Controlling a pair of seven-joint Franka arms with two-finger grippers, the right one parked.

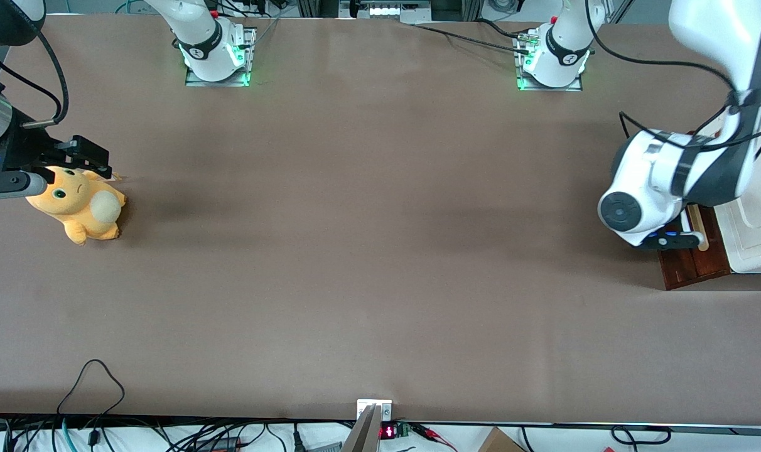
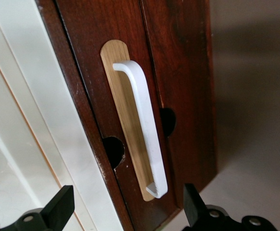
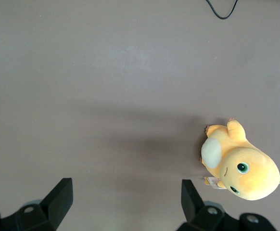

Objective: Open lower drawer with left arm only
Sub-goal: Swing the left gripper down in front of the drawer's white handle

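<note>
The lower drawer (image 1: pixel 694 267) is dark reddish-brown wood at the foot of the white cabinet (image 1: pixel 757 238), toward the working arm's end of the table. The left arm (image 1: pixel 669 182) bends down over it, and its wrist hides most of the drawer front. In the left wrist view the drawer front (image 2: pixel 178 72) carries a white loop handle (image 2: pixel 142 130) on a light wood strip (image 2: pixel 123 120). My gripper (image 2: pixel 126 204) is open, close in front of the handle's end. Its black fingers (image 2: pixel 58 207) stand one on each side of the handle, not touching it.
An orange plush toy (image 1: pixel 79 204) lies toward the parked arm's end of the table and also shows in the right wrist view (image 3: pixel 241 168). A black cable loop (image 1: pixel 91 376) lies near the table's front edge. The cabinet's white side (image 2: pixel 34 120) runs beside the drawer front.
</note>
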